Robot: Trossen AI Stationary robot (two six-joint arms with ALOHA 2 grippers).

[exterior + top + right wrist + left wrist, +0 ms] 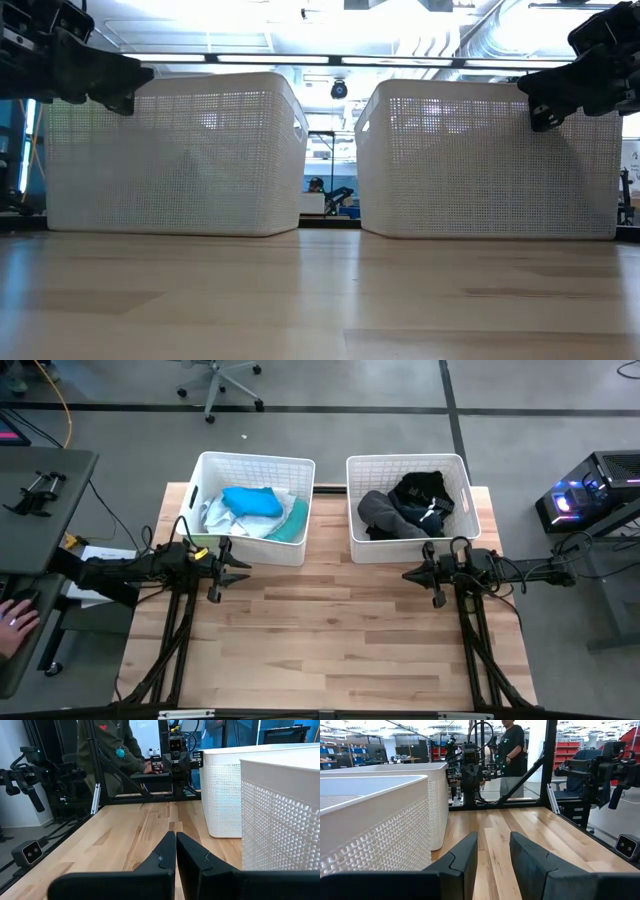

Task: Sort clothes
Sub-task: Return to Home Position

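Note:
Two white lattice baskets stand at the table's far side. The left basket holds light clothes: a bright blue piece on top of pale blue, white and teal ones. The right basket holds dark clothes, black, dark grey and navy. My left gripper hovers open and empty in front of the left basket. My right gripper hovers shut and empty in front of the right basket. Both point toward the table's middle.
The bare wooden tabletop stretches in front of the baskets. A person's hand rests at a desk left of the table, and another person stands beyond the table's right side. Equipment stands off both sides.

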